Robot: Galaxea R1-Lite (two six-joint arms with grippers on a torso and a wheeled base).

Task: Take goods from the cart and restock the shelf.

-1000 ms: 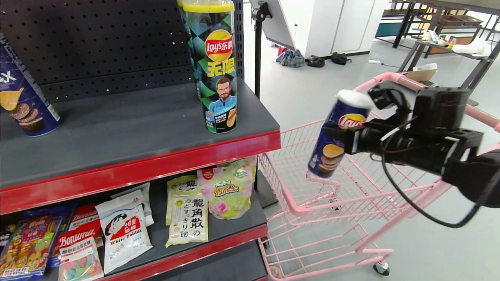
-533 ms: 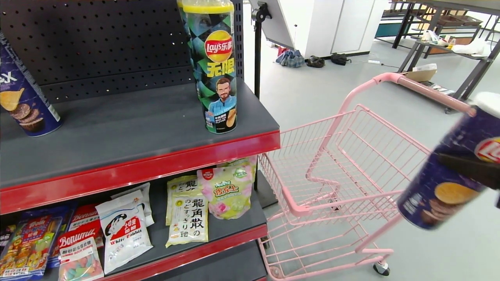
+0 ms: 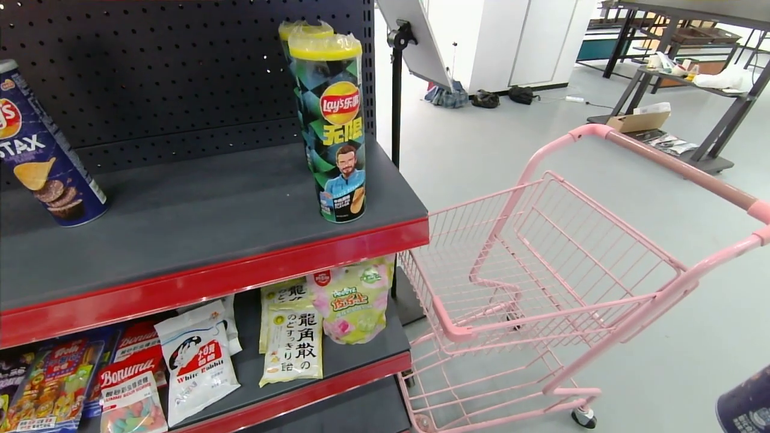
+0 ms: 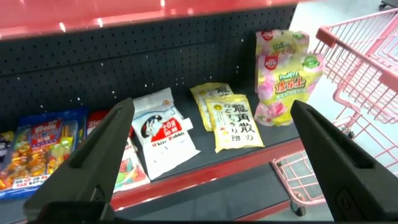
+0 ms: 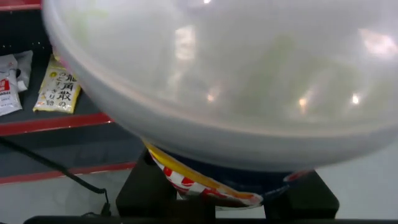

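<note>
While the head view takes in the cart: pink cart (image 3: 662, 159) beside the shelf (image 3: 198, 210); blue chip can (image 3: 743, 403) low at the right edge, off the shelf.
Left wrist view: left gripper (image 4: 211, 118) splayed, holding nothing.
Right wrist view: right gripper (image 5: 224, 194) clamped on the can. Carrying step, it seems; next, stand it upright on the shelf's bare board.

Left gripper (image 4: 211, 104), jaws spread wide; dark fingers (image 4: 93, 162) frame a lower shelf (image 4: 211, 182) with a red front lip and black pegboard (image 4: 124, 68) back. A white bag (image 4: 163, 132) and yellow bags (image 4: 233, 124) lie flat. A pink-green bag (image 4: 283, 78) stands against the pegboard. The pink cart (image 4: 367, 68) is beside the shelf end.
</note>
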